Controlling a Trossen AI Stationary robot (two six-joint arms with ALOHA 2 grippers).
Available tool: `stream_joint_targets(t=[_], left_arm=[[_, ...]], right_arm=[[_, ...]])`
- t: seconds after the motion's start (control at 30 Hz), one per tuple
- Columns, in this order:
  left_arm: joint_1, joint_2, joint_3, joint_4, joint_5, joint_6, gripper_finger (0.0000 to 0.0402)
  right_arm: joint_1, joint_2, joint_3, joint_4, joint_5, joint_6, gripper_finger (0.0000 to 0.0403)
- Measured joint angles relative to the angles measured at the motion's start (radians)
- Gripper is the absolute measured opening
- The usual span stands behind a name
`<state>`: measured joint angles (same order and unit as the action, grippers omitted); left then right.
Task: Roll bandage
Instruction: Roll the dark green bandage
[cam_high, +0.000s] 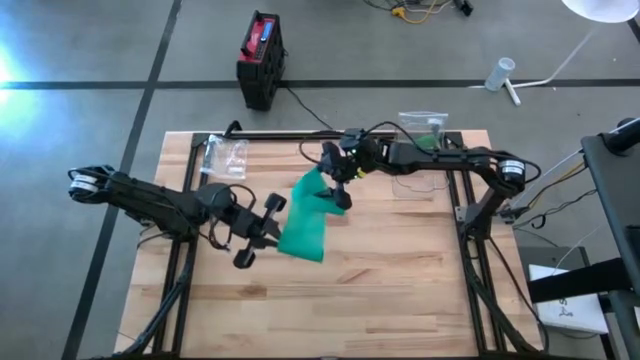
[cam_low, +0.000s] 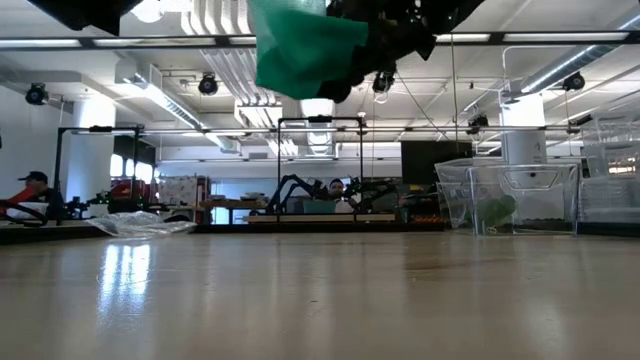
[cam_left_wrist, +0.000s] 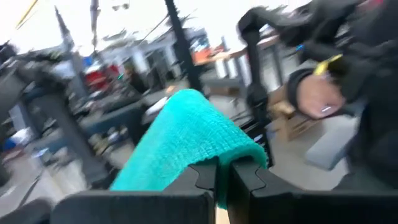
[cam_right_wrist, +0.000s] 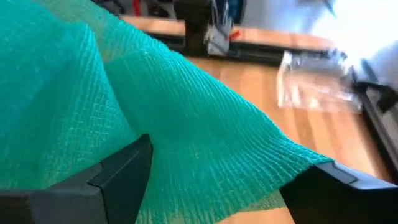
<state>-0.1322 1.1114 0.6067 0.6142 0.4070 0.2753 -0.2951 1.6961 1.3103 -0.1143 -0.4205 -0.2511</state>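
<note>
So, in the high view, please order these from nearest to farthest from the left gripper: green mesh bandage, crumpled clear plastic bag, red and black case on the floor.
From the left gripper:
1. Green mesh bandage, pinched in it.
2. Crumpled clear plastic bag, table's far left corner.
3. Red and black case, on the floor beyond the table.

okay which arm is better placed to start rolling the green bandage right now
The right, probably. The left gripper is already shut on one end of the green bandage, anchoring it above the table. The right gripper sits at the other end with its fingers open around the cloth, free to close and wind.
</note>
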Motion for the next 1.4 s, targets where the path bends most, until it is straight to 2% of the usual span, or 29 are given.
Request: stream_joint_targets(t=[0.13,0.27,0.4,0.47,0.6,0.77,0.93,1.1,1.2,1.4], left_arm=[[0.000,-0.009,0.000,0.040,0.092,-0.015,0.0000],[0.000,-0.029,0.000,0.034,0.108,-0.015,0.0000],[0.000,-0.034,0.000,0.025,0.109,-0.015,0.0000],[0.000,-0.034,0.000,0.023,0.110,-0.015,0.0000],[0.000,-0.035,0.000,-0.006,0.125,-0.020,0.0000],[0.000,-0.035,0.000,-0.076,0.133,-0.023,0.0000],[0.000,-0.041,0.001,-0.106,0.132,-0.056,0.0000],[0.009,-0.085,0.005,-0.168,0.119,-0.110,0.0000],[0.009,-0.136,0.021,-0.248,0.038,-0.111,0.0000],[0.013,-0.222,0.072,-0.345,-0.215,-0.131,0.0000]], right_arm=[[0.001,-0.009,-0.002,-0.052,-0.071,-0.008,0.0305],[0.000,-0.011,-0.003,-0.030,-0.277,0.090,0.0307],[0.005,-0.011,-0.003,0.093,-0.487,0.241,0.0305],[0.005,-0.010,-0.002,0.114,-0.524,0.296,0.0305],[-0.039,-0.003,-0.005,0.033,-0.528,0.343,0.0309],[-0.079,-0.029,-0.002,0.092,-0.593,0.336,0.0309],[-0.146,-0.024,-0.001,0.028,-0.569,0.322,0.0301],[-0.128,-0.041,-0.001,0.018,-0.574,0.307,0.0285],[-0.073,-0.058,0.000,0.021,-0.544,0.269,0.0274],[0.077,-0.089,0.000,0.016,-0.338,0.154,0.0259]])
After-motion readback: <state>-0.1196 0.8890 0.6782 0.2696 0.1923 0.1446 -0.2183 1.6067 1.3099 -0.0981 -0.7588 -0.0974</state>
